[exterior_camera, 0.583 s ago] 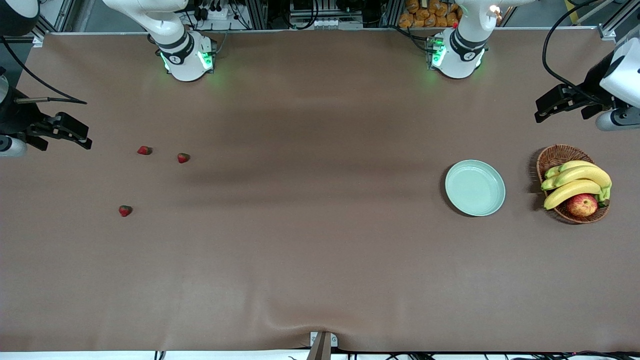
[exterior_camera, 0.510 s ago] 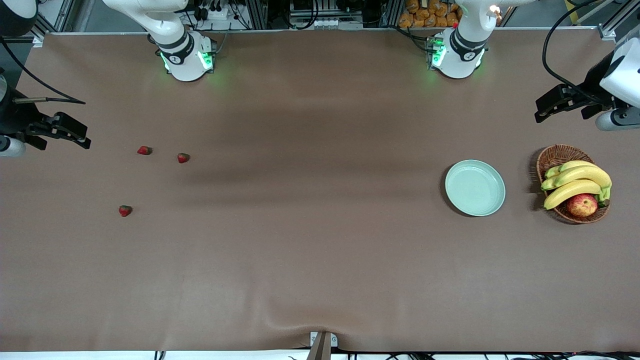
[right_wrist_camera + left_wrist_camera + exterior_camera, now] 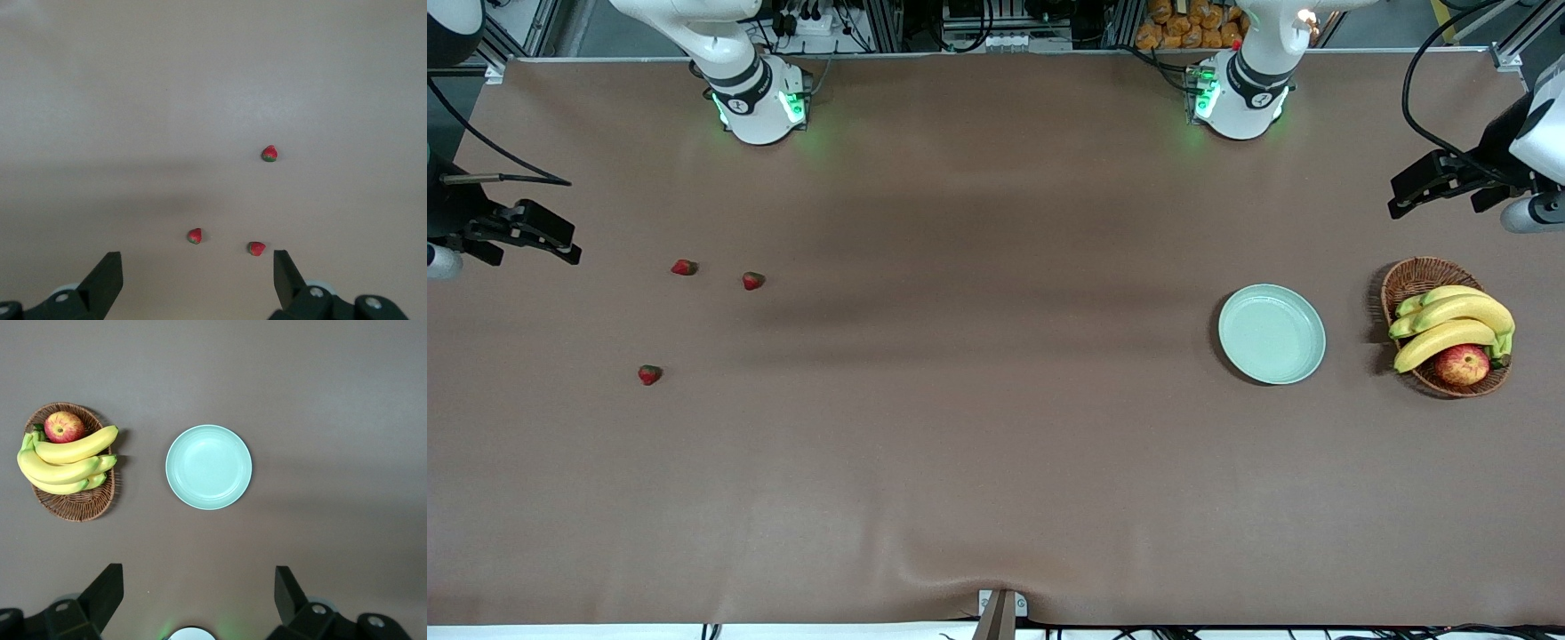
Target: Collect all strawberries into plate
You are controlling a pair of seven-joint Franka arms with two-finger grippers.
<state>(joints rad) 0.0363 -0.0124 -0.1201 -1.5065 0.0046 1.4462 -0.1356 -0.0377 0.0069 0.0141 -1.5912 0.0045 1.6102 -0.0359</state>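
Three strawberries lie on the brown table toward the right arm's end: one (image 3: 684,267), one beside it (image 3: 753,281), and one nearer the front camera (image 3: 649,374). They also show in the right wrist view (image 3: 269,153) (image 3: 194,235) (image 3: 256,248). The mint-green plate (image 3: 1272,333) sits empty toward the left arm's end, also in the left wrist view (image 3: 209,467). My right gripper (image 3: 551,240) is open and empty, high over the table's edge at its end. My left gripper (image 3: 1418,191) is open and empty, high above the table near the basket.
A brown wicker basket (image 3: 1414,277) with bananas (image 3: 1449,324) and a red-yellow apple (image 3: 1462,364) stands beside the plate at the left arm's end. Both arm bases (image 3: 758,98) (image 3: 1238,93) stand along the table's back edge.
Both grippers have drifted slightly outward, toward their own ends of the table. The strawberries and plate have not moved.
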